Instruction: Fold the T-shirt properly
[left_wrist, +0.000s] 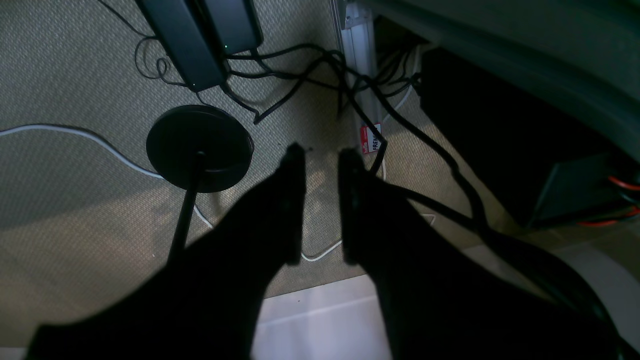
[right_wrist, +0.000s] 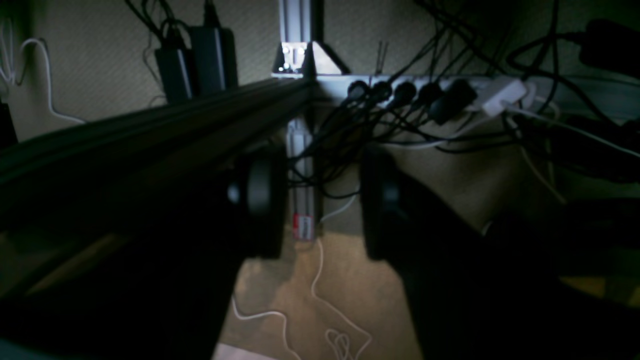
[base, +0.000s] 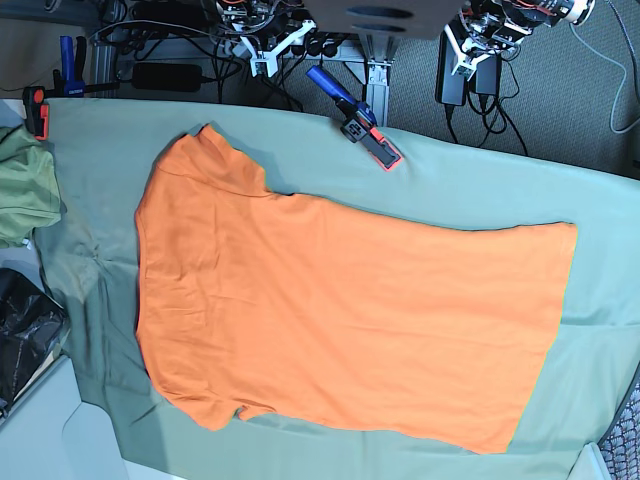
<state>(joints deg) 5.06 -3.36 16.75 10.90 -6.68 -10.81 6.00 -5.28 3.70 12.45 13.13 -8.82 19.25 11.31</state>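
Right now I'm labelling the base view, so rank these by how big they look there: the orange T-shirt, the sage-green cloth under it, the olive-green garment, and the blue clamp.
1. sage-green cloth
2. T-shirt
3. olive-green garment, though the frame edge cuts it off
4. blue clamp
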